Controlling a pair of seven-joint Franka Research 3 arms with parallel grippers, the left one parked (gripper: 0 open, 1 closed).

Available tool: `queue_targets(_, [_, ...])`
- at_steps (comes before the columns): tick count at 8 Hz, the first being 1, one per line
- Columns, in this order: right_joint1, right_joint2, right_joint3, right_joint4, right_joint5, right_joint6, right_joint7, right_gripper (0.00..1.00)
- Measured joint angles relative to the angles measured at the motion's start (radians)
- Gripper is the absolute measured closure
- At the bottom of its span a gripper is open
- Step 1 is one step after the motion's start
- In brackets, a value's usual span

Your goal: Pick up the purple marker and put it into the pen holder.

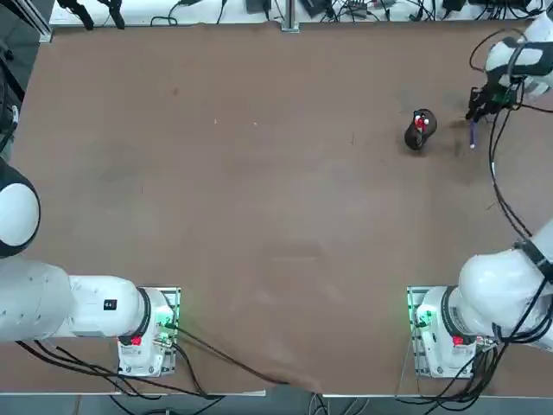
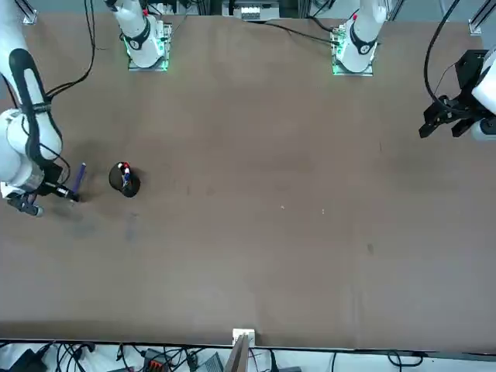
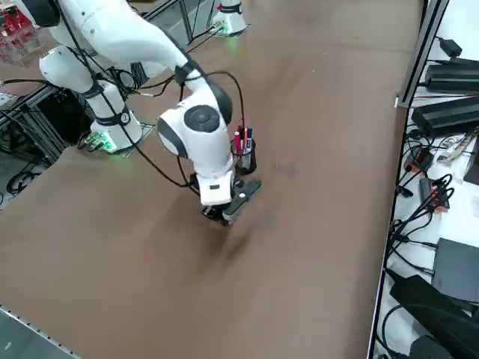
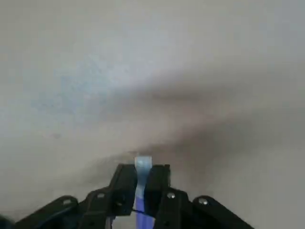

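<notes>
The purple marker [image 1: 472,135] is at the far right of the table, about a cup's width to the right of the pen holder [image 1: 419,131]. My right gripper [image 1: 474,118] is shut on it. In the right wrist view the marker's pale tip [image 4: 142,163] sticks out between the two black fingers [image 4: 123,183]. The front view shows the marker [image 2: 79,176] slanting out of the gripper [image 2: 71,194], beside the pen holder [image 2: 124,180]. The black cup [image 3: 245,157] holds red and blue pens. Whether the marker touches the table I cannot tell.
My right arm's black cable [image 1: 501,186] loops over the table's right edge. Power supplies and cables [image 3: 441,112] lie on a shelf just past the far edge. The brown table [image 1: 259,173] spreads wide to the left of the cup.
</notes>
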Motion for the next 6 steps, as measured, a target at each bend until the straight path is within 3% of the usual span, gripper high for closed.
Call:
queue_targets(3, [0.09,-0.108,0.007,0.095,-0.03,-0.185,0.109,0.86])
queue_targets(6, [0.237,-0.146,0.009,0.149,-0.323,-0.328,0.546,0.86])
